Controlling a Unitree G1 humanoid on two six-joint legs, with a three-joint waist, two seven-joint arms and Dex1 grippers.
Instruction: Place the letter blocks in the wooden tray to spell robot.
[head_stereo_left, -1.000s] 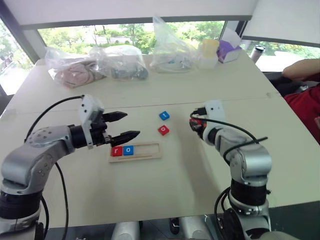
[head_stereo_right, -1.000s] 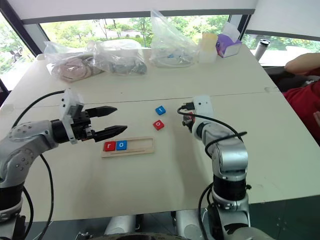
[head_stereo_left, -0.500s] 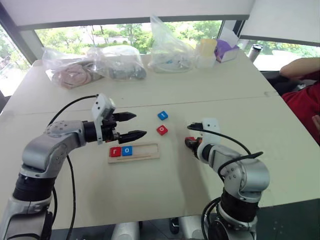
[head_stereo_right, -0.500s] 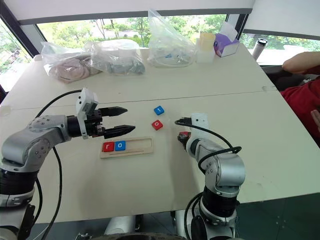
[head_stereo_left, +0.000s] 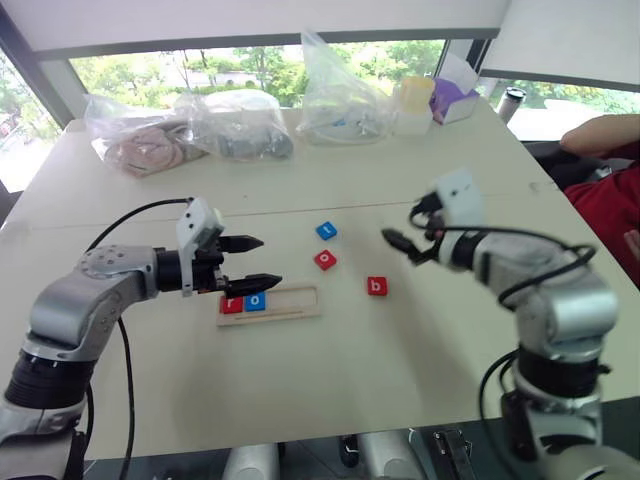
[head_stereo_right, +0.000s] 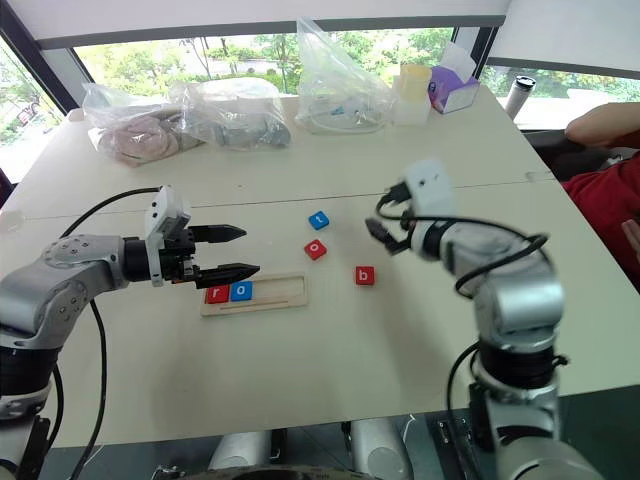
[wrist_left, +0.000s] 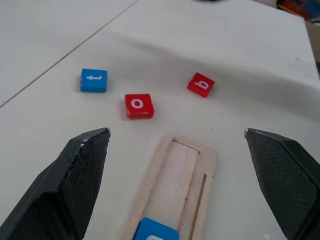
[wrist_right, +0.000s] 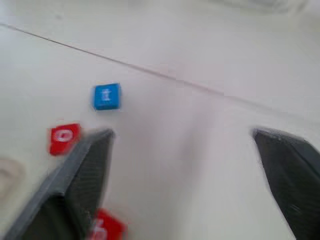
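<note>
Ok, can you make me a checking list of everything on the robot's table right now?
Surface: pale table, a seam line running across it.
Job's things: wooden tray holds red r and blue o at its left end, the rest bare. Loose on the table: red b, red o, blue t.
Clutter: plastic bags and a purple box along the far edge.
Grippers: left gripper open, above the tray's left end; right gripper open, raised, holding nothing.
Cables: black cable loops over the left arm.
Surroundings: windows with trees; a person's red sleeve at the right.
</note>
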